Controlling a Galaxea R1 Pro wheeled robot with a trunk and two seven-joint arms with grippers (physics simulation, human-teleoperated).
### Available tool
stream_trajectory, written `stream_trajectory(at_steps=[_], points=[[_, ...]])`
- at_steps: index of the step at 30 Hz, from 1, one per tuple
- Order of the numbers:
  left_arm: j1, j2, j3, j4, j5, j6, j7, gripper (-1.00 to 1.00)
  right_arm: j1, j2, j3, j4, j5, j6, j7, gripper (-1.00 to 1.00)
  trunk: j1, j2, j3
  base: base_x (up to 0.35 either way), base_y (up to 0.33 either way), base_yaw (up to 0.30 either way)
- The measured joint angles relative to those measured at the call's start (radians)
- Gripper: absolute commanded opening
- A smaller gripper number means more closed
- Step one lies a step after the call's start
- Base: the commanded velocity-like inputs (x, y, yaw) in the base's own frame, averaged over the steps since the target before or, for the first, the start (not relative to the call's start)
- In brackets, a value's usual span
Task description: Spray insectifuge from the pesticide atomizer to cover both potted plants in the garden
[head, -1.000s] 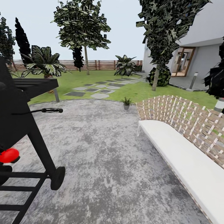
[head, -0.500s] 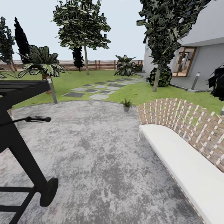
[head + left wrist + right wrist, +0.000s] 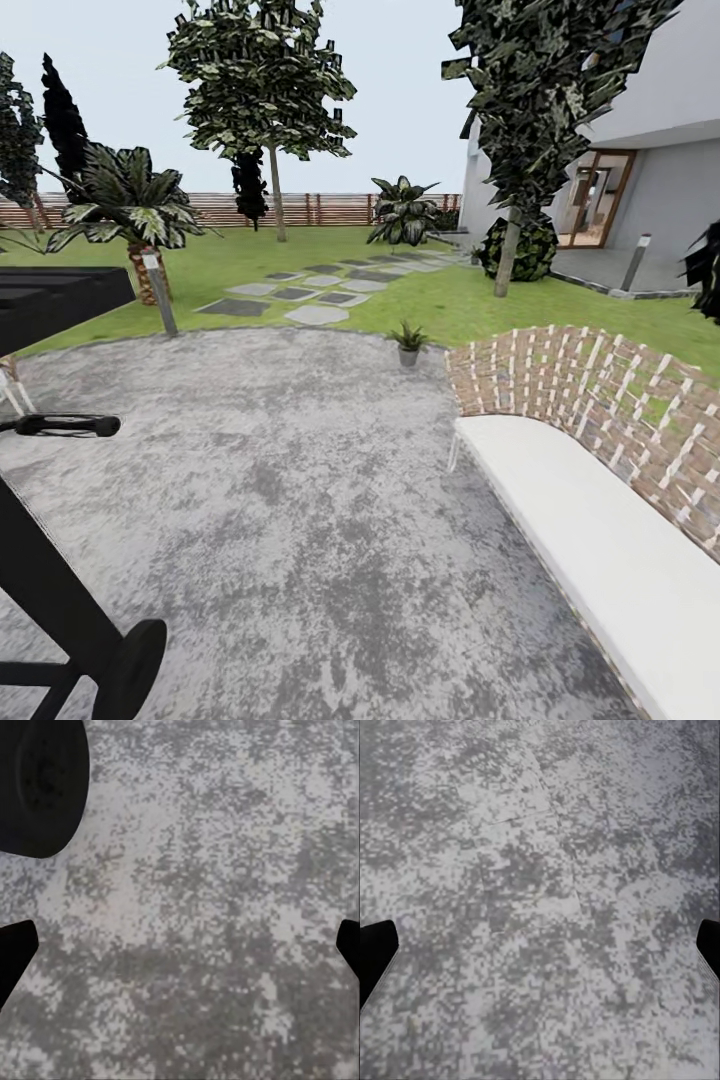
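Grey patio [image 3: 300,500] underfoot, a black wheeled grill [image 3: 60,600] at the left edge, a white bench [image 3: 600,540] with a woven back on the right. One potted plant [image 3: 408,342] sits at the patio's far rim, stepping stones [image 3: 300,295] crossing the lawn [image 3: 450,300] behind it toward the wooden fence [image 3: 330,208].

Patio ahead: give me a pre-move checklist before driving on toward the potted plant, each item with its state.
1. Target in sight: one potted plant stands at the far edge of the grey patio, beside the lawn. Ok.
2. Second potted plant located: cannot tell.
3. Pesticide atomizer located: cannot tell.
4. Straight path over the patio to the plant: bare paving. Ok.
5. Side clearance: black grill cart close on the left, white bench close on the right. Not ok without care.
6. Grippers free: left gripper and right gripper have fingertips wide apart over paving, nothing between them. Ok.
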Motion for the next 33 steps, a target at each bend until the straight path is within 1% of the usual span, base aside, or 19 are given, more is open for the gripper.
stream_trajectory(at_steps=[12, 33], points=[[0.0, 0.0, 0.0, 0.0, 0.0, 0.001, 0.0, 1.0, 0.0, 0.0, 0.0, 0.0, 0.0, 0.0, 0.0, 1.0, 0.0, 0.0, 0.0, 0.34, -0.01, 0.0], [0.0, -0.001, 0.001, 0.0, 0.0, 0.0, 0.0, 1.0, 0.0, 0.0, 0.001, -0.001, 0.0, 0.0, 0.0, 1.0, 0.0, 0.0, 0.0, 0.34, -0.112, 0.0]])
